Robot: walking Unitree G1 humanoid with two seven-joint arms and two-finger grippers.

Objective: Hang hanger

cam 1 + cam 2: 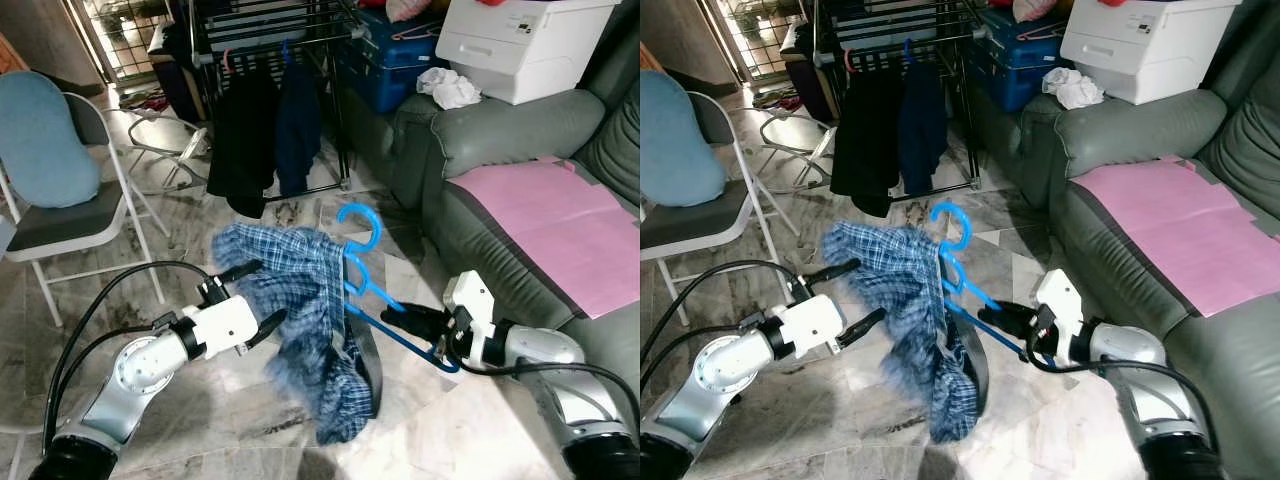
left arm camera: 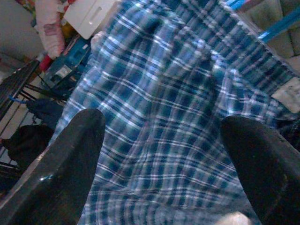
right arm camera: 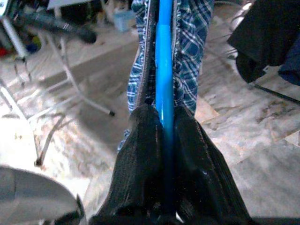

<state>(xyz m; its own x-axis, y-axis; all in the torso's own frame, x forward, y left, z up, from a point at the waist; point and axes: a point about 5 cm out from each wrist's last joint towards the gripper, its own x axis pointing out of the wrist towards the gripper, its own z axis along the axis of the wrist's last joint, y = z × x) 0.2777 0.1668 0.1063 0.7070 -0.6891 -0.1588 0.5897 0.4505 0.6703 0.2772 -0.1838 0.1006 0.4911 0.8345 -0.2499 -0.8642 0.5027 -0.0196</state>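
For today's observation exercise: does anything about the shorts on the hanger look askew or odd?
Yes. The plaid shorts sit bunched and lopsided on the blue hanger, hanging in a crumpled heap off one arm. The right tool clamps the hanger's other, bare arm; the open left tool straddles the cloth.

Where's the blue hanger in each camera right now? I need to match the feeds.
Left eye view: blue hanger at centre, hook up, beside the plaid shorts.
Right eye view: hanger just left of centre, its low end in the right end effector.
Left wrist view: a blue bar at the corner, past the shorts.
Right wrist view: bar pinched between the fingers.
Shared landmark: the plaid shorts.
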